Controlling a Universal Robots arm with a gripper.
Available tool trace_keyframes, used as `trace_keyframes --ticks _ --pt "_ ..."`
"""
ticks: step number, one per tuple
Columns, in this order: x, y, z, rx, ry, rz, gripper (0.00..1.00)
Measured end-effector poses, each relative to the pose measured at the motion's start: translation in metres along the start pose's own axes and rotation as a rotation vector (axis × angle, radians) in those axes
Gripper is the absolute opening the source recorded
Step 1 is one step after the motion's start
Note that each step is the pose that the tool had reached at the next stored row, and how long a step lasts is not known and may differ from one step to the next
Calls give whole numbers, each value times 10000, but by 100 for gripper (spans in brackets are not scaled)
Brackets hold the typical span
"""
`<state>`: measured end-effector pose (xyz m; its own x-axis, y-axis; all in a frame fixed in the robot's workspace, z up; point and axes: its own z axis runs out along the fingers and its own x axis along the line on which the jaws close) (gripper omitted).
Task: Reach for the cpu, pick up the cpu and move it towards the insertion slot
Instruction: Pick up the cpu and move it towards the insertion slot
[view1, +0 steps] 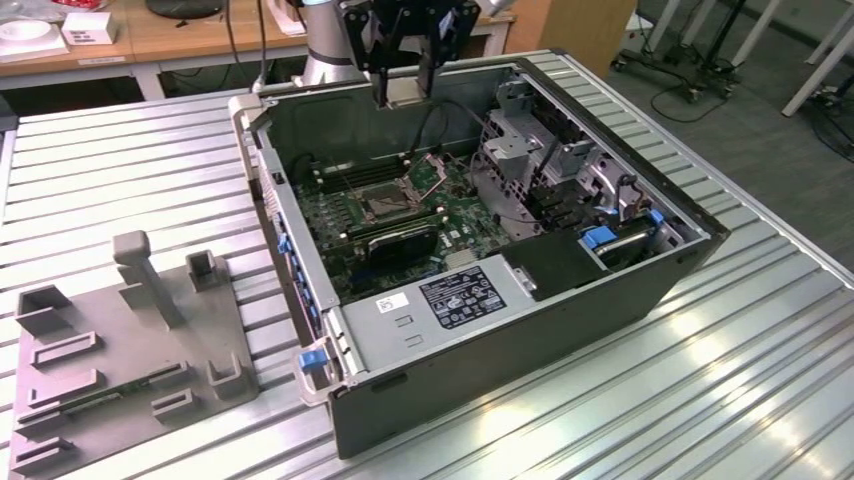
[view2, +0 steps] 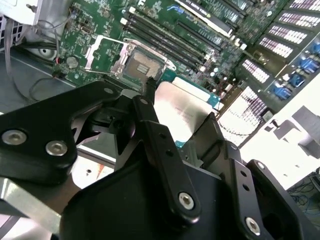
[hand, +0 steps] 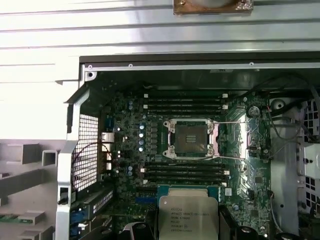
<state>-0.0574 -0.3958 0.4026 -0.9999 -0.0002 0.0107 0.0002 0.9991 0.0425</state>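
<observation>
My gripper (view1: 400, 92) hangs over the back edge of the open computer case, shut on the cpu (view1: 396, 96). In the second wrist view the cpu (view2: 182, 107) is a pale silvery square held flat between the two black fingers (view2: 150, 120). In the first wrist view the cpu (hand: 188, 218) lies a short way off from the insertion slot (hand: 191, 138). The insertion slot (view2: 142, 65) is a square socket with a dark centre and its silvery bracket swung open. It sits on the green motherboard, well below the gripper in the exterior view (view1: 380, 206).
The black case (view1: 534, 330) lies on its side on a ribbed metal table (view1: 747, 380). Long black memory slots (hand: 182, 106) flank the socket. A metal drive cage (view1: 534, 150) stands at the exterior view's right. A grey fixture plate (view1: 120, 370) lies at the left.
</observation>
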Motion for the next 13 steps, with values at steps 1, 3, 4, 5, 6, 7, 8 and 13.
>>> trace_keyframes --ticks 1,3,4,5,6,7,8,13 --pt "-4 19 5 -1 -1 1 55" --pt "-13 56 14 -2 -1 2 55" --pt "-19 73 18 -1 -1 2 55" --pt "-24 88 21 -1 0 2 55" --pt "-28 101 24 0 0 3 55" --pt "-32 113 27 0 0 2 55" --pt "-35 124 30 -1 -1 3 55" --pt "-45 164 38 -1 0 3 55"
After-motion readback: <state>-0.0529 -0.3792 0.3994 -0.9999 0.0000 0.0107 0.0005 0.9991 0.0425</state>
